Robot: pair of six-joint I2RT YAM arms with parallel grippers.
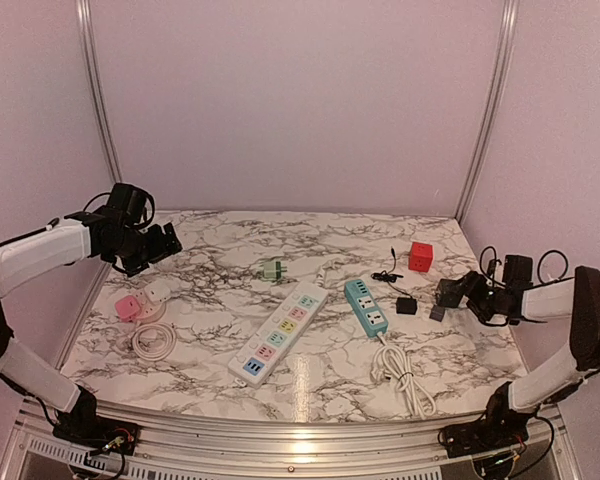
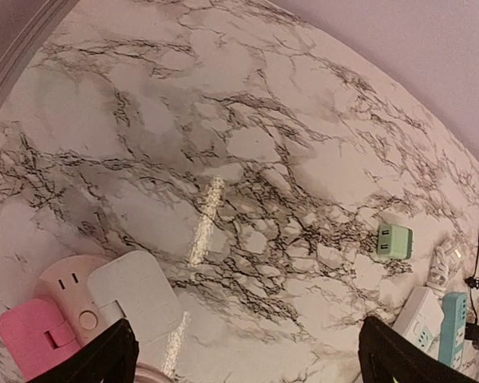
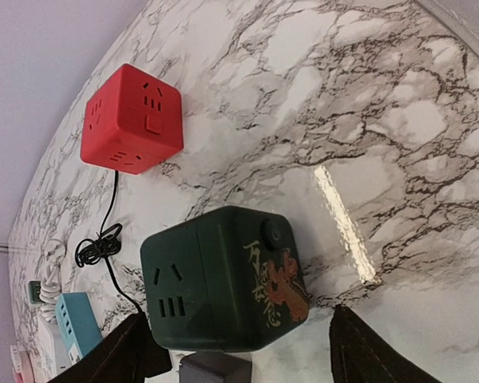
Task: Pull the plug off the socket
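A dark green cube socket [image 3: 223, 279] with a red dragon print stands on the marble table at the right; from above it shows as a small dark cube [image 1: 407, 305]. A small grey plug [image 3: 215, 369] lies just on my side of it, and the top view shows the grey plug [image 1: 437, 312] a little apart from the cube. My right gripper [image 3: 243, 355] is open, its fingers either side of the cube's near end, and it sits low over the table [image 1: 443, 296]. My left gripper [image 2: 247, 359] is open and holds nothing, raised at the far left [image 1: 165, 242].
A red cube socket [image 1: 420, 256] near a black cable [image 1: 387, 275] stands behind the dark cube. In the middle lie a teal strip [image 1: 366, 306], a white multi-colour power strip [image 1: 280, 333], a green adapter [image 1: 272, 269] and a white cable [image 1: 405, 375]. A pink socket [image 2: 72, 291] carries a white adapter [image 2: 136, 295].
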